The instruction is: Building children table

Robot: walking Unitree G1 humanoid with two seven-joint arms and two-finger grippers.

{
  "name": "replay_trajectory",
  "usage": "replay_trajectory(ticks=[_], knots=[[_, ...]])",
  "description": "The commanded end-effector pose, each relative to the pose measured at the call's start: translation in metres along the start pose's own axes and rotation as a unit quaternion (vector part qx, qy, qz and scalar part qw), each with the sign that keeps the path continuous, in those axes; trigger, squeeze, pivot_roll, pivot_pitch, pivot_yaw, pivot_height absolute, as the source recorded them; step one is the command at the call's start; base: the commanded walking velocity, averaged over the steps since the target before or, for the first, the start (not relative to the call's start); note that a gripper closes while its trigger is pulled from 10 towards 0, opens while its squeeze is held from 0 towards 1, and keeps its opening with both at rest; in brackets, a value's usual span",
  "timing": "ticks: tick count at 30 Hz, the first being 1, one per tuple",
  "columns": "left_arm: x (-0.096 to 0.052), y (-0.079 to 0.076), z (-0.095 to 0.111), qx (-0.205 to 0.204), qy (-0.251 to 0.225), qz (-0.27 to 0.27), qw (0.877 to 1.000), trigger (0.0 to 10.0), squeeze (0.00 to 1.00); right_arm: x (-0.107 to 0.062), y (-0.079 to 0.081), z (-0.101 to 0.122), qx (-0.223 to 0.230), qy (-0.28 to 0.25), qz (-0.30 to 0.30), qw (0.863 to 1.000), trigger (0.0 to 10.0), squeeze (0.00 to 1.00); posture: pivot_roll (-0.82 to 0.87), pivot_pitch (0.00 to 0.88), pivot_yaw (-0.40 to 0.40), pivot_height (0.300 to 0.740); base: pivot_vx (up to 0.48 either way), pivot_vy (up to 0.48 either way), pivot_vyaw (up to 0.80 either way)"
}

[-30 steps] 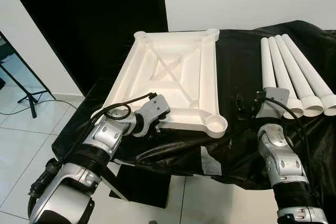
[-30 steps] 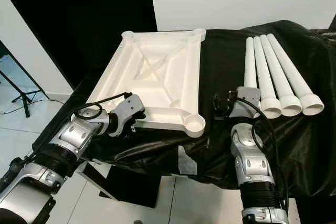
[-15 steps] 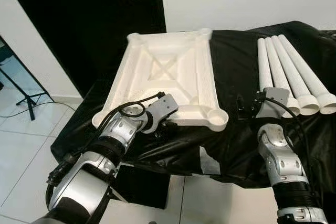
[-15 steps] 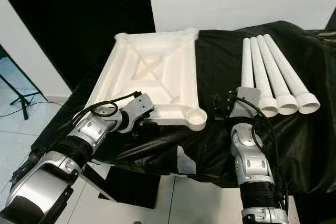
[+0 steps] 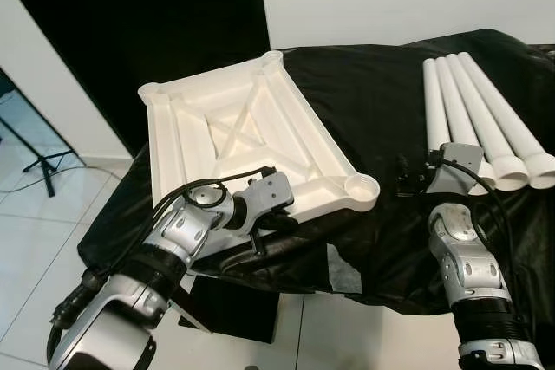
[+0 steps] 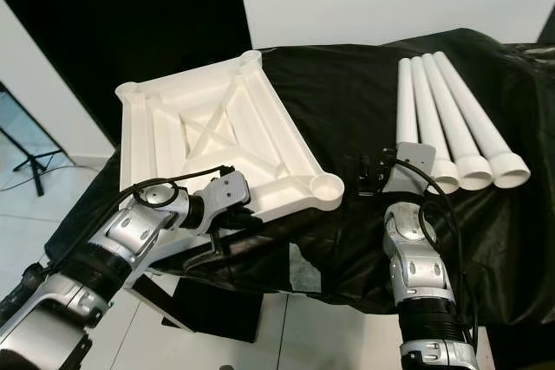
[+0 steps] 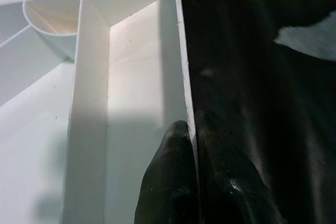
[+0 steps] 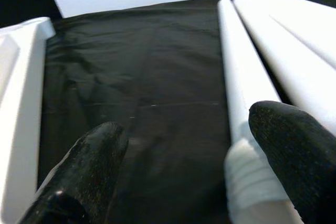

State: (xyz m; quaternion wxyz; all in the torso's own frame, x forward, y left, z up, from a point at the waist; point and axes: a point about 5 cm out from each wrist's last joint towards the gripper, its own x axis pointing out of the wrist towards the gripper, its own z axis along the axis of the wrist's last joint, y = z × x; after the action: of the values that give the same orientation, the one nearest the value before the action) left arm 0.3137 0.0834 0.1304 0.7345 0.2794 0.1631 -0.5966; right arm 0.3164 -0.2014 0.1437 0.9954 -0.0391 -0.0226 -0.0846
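The left gripper [image 7: 191,145] is clamped on the near edge of the white tabletop [image 5: 234,140], which lies upside down and skewed on the black cloth [image 5: 364,110]. The right gripper [image 8: 189,156] is spread wide, hovering beside the nearest of four white legs [image 5: 481,119], which lie side by side.
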Motion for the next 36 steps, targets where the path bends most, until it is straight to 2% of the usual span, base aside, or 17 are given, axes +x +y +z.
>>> replay_trajectory(ticks=[1, 2, 4, 5, 7, 11, 12, 13, 18, 19, 20, 21, 22, 26, 29, 30, 36], knots=[[-0.002, -0.003, 0.006, 0.022, -0.012, -0.019, 1.0, 2.4, 0.0, 0.001, 0.004, -0.002, -0.001, 0.004, 0.005, 1.0, 10.0, 0.0, 0.0, 0.0, 0.103, 0.74, 0.0, 0.0, 0.0], [-0.002, -0.008, 0.008, 0.03, -0.017, -0.031, 0.999, 0.0, 0.0, 0.001, 0.005, -0.001, 0.001, 0.003, 0.004, 1.0, 10.0, 0.0, 0.0, 0.0, 0.102, 0.74, 0.0, 0.0, 0.0], [-0.001, -0.013, 0.01, 0.035, -0.022, -0.037, 0.998, 0.3, 0.0, 0.002, 0.005, -0.001, 0.002, 0.002, 0.003, 1.0, 10.0, 0.0, 0.0, 0.0, 0.102, 0.74, 0.0, 0.0, 0.0], [0.0, -0.016, 0.012, 0.039, -0.027, -0.04, 0.998, 4.0, 0.0, 0.002, 0.005, -0.001, 0.003, 0.002, 0.0, 1.0, 10.0, 0.0, 0.0, 0.0, 0.102, 0.74, 0.0, 0.0, 0.0], [0.002, -0.022, 0.015, 0.045, -0.03, -0.043, 0.998, 10.0, 0.0, 0.003, 0.005, -0.002, 0.004, 0.002, -0.004, 1.0, 10.0, 0.0, 0.0, 0.0, 0.103, 0.74, 0.0, 0.0, 0.0], [0.007, -0.028, 0.015, 0.043, -0.025, -0.045, 0.998, 10.0, 0.0, 0.004, 0.005, -0.002, 0.006, 0.003, -0.011, 1.0, 10.0, 0.0, 0.01, 0.0, 0.104, 0.74, 0.0, 0.0, 0.0], [0.009, -0.032, 0.015, 0.039, -0.022, -0.048, 0.998, 10.0, 0.33, 0.004, 0.005, -0.002, 0.01, 0.003, -0.018, 1.0, 10.0, 0.0, 0.01, 0.0, 0.105, 0.74, 0.0, 0.0, 0.0], [0.01, -0.036, 0.015, 0.035, -0.023, -0.054, 0.998, 10.0, 1.0, 0.005, 0.005, -0.002, 0.014, 0.002, -0.024, 1.0, 10.0, 0.0, 0.01, 0.0, 0.106, 0.74, 0.0, 0.0, 0.0], [0.01, -0.042, 0.017, 0.034, -0.025, -0.06, 0.997, 10.0, 1.0, 0.006, 0.005, 0.0, 0.023, 0.0, -0.035, 0.999, 10.0, 0.0, 0.01, 0.0, 0.108, 0.74, 0.0, 0.0, 0.0], [0.01, -0.041, 0.018, 0.036, -0.025, -0.051, 0.998, 10.0, 0.77, 0.006, 0.005, 0.0, 0.026, -0.002, -0.041, 0.999, 10.0, 0.0, 0.01, 0.0, 0.107, 0.74, 0.0, 0.0, 0.0], [0.01, -0.041, 0.018, 0.036, -0.025, -0.051, 0.998, 10.0, 0.77, 0.006, 0.005, 0.0, 0.026, -0.002, -0.041, 0.999, 10.0, 0.0, 0.01, 0.0, 0.107, 0.74, 0.0, 0.0, 0.0], [0.01, -0.041, 0.02, 0.039, -0.029, -0.047, 0.998, 10.0, 0.56, 0.006, 0.005, 0.001, 0.028, -0.002, -0.048, 0.998, 10.0, 0.0, 0.0, 0.0, 0.106, 0.74, 0.0, 0.0, 0.0], [0.008, -0.039, 0.023, 0.04, -0.035, -0.037, 0.998, 10.0, 0.0, 0.006, 0.004, 0.002, 0.031, -0.004, -0.053, 0.998, 10.0, 0.0, 0.0, 0.0, 0.107, 0.74, 0.0, 0.0, 0.0], [0.006, -0.037, 0.026, 0.041, -0.042, -0.023, 0.998, 10.0, 0.0, 0.007, 0.004, 0.004, 0.034, -0.006, -0.059, 0.998, 10.0, 0.0, 0.0, 0.0, 0.105, 0.74, 0.0, 0.0, 0.0], [0.003, -0.032, 0.033, 0.03, -0.071, 0.009, 0.997, 10.0, 0.0, 0.007, -0.001, 0.006, 0.037, -0.004, -0.085, 0.996, 10.0, 0.0, -0.01, 0.0, 0.1, 0.74, 0.0, 0.0, 0.0], [-0.001, -0.028, 0.042, 0.013, -0.106, 0.044, 0.993, 10.0, 0.0, 0.006, -0.005, 0.006, 0.038, 0.003, -0.106, 0.994, 10.0, 0.0, -0.01, 0.0, 0.094, 0.74, 0.0, 0.0, 0.0], [-0.004, -0.026, 0.047, -0.01, -0.137, 0.082, 0.987, 10.0, 0.0, 0.006, -0.011, -0.001, 0.028, 0.035, -0.125, 0.991, 10.0, 0.0, -0.01, 0.0, 0.076, 0.74, 0.0, 0.0, 0.0]])
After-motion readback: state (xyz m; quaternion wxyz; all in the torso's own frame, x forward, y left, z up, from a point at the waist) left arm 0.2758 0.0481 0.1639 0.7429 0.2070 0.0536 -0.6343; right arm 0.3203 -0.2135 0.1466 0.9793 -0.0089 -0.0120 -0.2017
